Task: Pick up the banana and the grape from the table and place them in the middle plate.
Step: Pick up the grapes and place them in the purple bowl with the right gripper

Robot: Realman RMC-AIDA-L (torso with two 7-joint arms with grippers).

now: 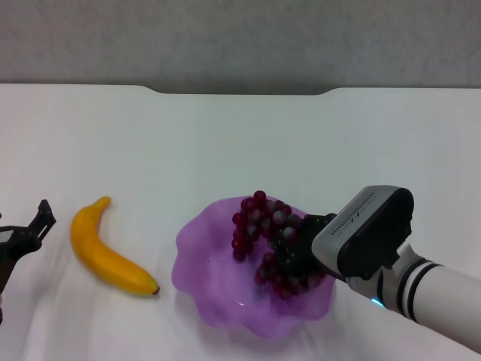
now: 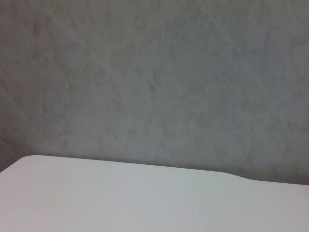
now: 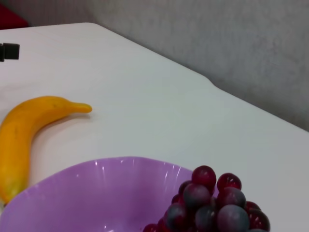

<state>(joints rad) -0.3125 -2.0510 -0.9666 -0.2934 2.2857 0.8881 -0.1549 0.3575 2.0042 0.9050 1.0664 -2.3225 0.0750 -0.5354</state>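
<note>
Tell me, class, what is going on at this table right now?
The right claw is at the grape bunch, which is over the middle plate, the purple one; whether the bunch is still gripped or already resting there cannot be told. The banana still lies on the white table, to the left of the plate and apart from it. The left claw sits open at the table's left edge, beside the banana but not touching it.

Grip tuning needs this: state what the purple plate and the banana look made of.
Purple plate: likely translucent plastic, glossy; the white table tints through and its wavy rim shows highlights. Banana: smooth, evenly yellow-orange skin with soft sheen, possibly a plastic replica; cannot tell for certain.
</note>
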